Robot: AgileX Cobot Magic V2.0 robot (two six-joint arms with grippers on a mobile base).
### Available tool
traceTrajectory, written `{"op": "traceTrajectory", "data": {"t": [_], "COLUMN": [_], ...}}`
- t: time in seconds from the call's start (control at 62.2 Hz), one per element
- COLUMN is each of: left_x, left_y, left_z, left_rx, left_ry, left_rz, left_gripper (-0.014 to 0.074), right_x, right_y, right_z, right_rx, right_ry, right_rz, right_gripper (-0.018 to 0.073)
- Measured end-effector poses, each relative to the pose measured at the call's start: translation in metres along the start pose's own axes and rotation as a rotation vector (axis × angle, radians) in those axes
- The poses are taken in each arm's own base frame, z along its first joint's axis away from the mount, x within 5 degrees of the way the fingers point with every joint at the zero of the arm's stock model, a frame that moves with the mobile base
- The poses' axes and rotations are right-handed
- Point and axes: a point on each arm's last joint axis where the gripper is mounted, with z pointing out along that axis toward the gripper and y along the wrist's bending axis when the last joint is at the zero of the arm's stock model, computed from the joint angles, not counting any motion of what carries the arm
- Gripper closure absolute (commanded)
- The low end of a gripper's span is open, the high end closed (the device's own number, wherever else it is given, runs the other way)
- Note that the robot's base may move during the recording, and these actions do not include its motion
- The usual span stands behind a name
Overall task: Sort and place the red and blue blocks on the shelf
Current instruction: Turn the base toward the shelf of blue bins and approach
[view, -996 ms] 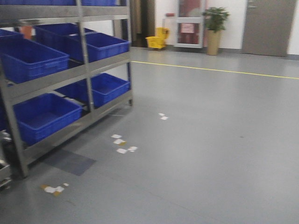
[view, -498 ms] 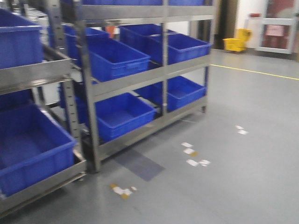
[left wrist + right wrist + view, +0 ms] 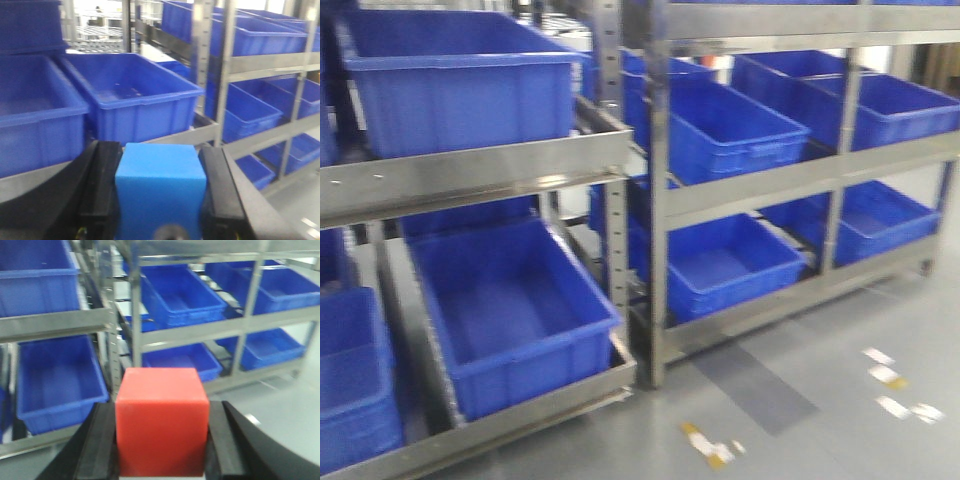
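Carrying-wise, blue block [image 3: 160,185] is pinched by left tool [image 3: 160,200], red block [image 3: 161,415] by right tool [image 3: 161,440]; either could be knocked loose against the shelf [image 3: 470,175], tbh.

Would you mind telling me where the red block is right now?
In the right wrist view, the red block is clamped between the right gripper's black fingers, low and central, with the shelf and its blue bins behind it.

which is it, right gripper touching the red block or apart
Touching. Right wrist view shows the red block pressed between both fingers of the right gripper, no gap either side.
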Motion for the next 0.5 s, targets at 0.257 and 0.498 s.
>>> {"op": "traceTrajectory", "data": {"t": [0.257, 0.498], "left_x": [0.0000, 0.0000], "left_y": [0.0000, 0.0000], "left_z": [0.0000, 0.0000], "left_rx": [0.000, 0.000], "left_ry": [0.000, 0.000], "left_rz": [0.000, 0.000], "left_gripper": [0.0465, 0.0465], "right_x": [0.0000, 0.0000], "right_y": [0.0000, 0.0000], "right_z": [0.0000, 0.0000], "right_rx": [0.000, 0.000], "right_ry": [0.000, 0.000], "right_rz": [0.000, 0.000], "right_gripper": [0.0504, 0.0504]}}
